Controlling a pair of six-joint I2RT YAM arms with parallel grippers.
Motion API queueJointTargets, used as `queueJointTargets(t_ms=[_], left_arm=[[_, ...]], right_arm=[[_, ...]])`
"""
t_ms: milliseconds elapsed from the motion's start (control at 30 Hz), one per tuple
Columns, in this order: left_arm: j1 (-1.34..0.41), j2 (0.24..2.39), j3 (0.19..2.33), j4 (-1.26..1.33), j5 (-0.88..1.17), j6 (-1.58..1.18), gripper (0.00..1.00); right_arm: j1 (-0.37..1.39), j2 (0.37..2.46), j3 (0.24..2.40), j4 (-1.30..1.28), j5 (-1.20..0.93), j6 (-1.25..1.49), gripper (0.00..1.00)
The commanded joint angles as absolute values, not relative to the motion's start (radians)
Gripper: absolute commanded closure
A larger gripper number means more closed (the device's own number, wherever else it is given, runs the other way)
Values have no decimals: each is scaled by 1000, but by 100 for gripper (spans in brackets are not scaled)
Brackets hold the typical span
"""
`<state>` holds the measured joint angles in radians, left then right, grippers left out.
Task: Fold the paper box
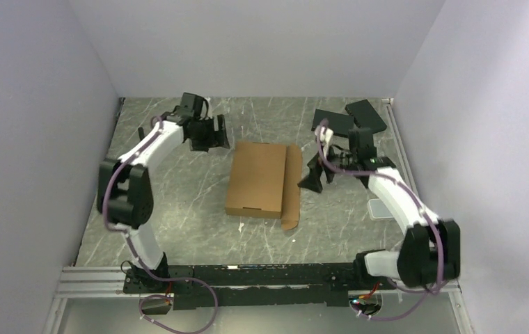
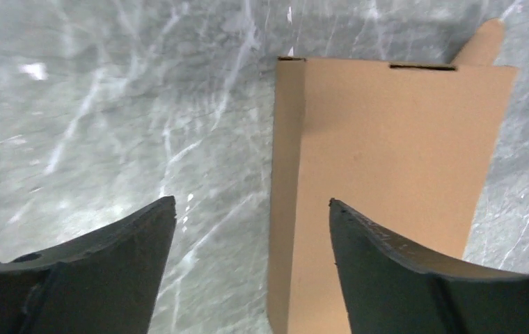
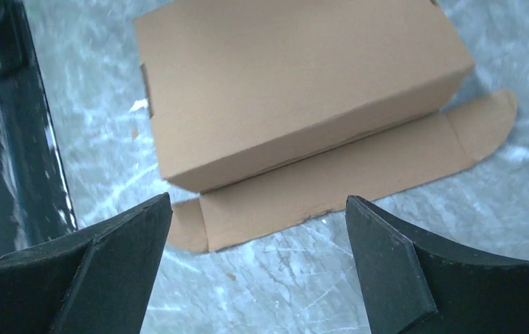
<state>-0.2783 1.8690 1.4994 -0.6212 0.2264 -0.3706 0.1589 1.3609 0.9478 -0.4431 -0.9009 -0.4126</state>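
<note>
Your paper box (image 1: 256, 179) lies flat near the middle of the grey marbled table (image 1: 178, 209), its long side running away from you. Its top panel is folded down, so whatever is inside cannot be seen. One long side flap (image 1: 291, 186) with rounded end tabs lies spread on the table along the box's right edge, not tucked in.

Your left gripper (image 1: 213, 133) hangs just beyond the box's far left corner, fingers spread apart and holding nothing. In its wrist view the box (image 2: 387, 174) lies ahead, past the right fingertip.

Your right gripper (image 1: 315, 174) sits just to the right of the loose flap, jaws wide and empty. Its wrist view looks across the flap (image 3: 331, 184) to the box (image 3: 296, 83).

Two black flat slabs (image 1: 349, 117) overlap at the far right corner. A small grey tray (image 1: 379, 209) lies by the right arm, partly hidden – its contents cannot be told.
</note>
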Motion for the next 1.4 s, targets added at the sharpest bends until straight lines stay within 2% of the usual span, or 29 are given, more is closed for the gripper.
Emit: queueJointTargets(t_ms=[0,33,67,200,333,433,567,800,933,1133,1200,1367], left_arm=[[-261,1595,1386,-488,161,-334,9],[-254,1557,1348,-468,180,-341,2],[-245,1520,1308,-442,219,-349,1],[-198,1444,1166,-317,520,-429,1],[-233,1442,1058,-103,779,-565,19],[-348,1469,1091,-134,737,-534,24],[-441,1532,1117,-138,682,-528,42],[-496,1609,1078,-57,683,-581,48],[-506,1568,1030,-40,643,-582,48],[-505,1453,953,-37,548,-565,46],[-504,1416,925,-9,544,-582,38],[-437,1360,841,130,582,-678,11]], right_arm=[[164,1121,715,-283,-1033,-744,0],[164,1095,671,-295,-1094,-881,0],[163,1098,660,-388,-1143,-1018,0],[170,1174,698,-710,-1167,-1467,2],[227,1199,662,-678,-1047,-1513,9],[297,1197,626,-635,-976,-1524,13],[369,1238,621,-621,-887,-1536,21],[442,1247,596,-598,-799,-1532,29],[447,1257,623,-653,-812,-1554,29],[448,1245,623,-695,-820,-1574,9],[446,1240,621,-689,-826,-1554,1],[402,1233,637,-733,-873,-1580,0]])
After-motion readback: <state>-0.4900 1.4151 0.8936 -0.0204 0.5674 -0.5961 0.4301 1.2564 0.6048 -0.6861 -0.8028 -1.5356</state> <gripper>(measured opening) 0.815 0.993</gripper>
